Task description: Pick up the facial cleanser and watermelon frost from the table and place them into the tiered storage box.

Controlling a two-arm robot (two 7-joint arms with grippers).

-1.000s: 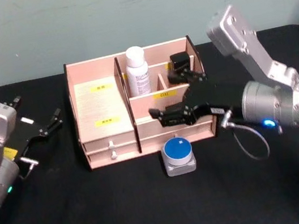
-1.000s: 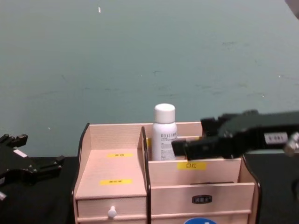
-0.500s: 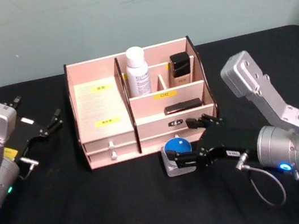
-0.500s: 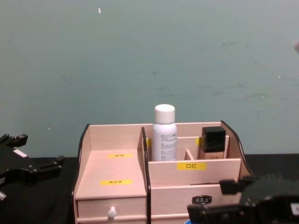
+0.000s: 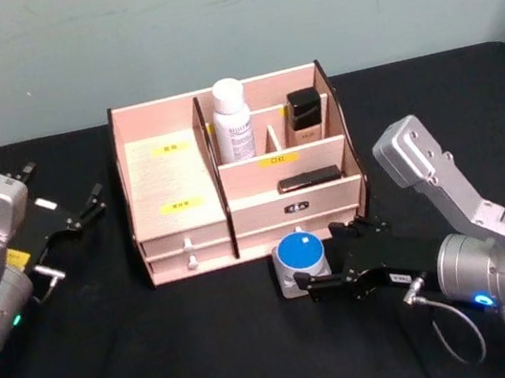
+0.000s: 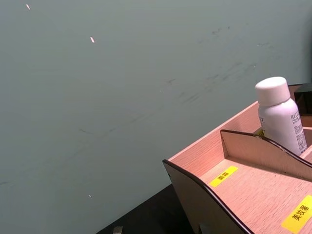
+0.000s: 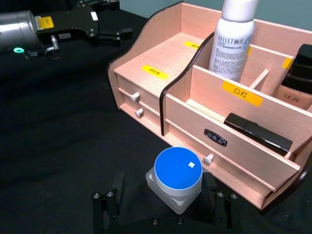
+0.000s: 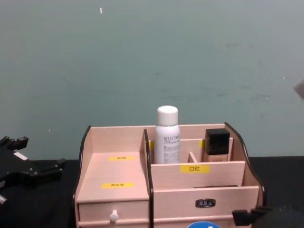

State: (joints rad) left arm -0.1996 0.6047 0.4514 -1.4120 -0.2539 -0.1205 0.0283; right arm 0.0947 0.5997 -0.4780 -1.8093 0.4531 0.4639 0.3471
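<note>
Just in front of the tiered storage box [image 5: 190, 224], the watermelon frost [image 5: 300, 257] sits on the black surface [image 5: 165, 359]. The right gripper [image 5: 325, 256] lies low with its fingers wide apart, one on each side of the jar, holding nothing yet. I think it is there so it can squeeze the jar and lift it. In the box's back part stands the facial cleanser [image 5: 232, 120], upright so it fits. Left of the box, the left gripper [image 5: 90, 204] rests open and empty.
</note>
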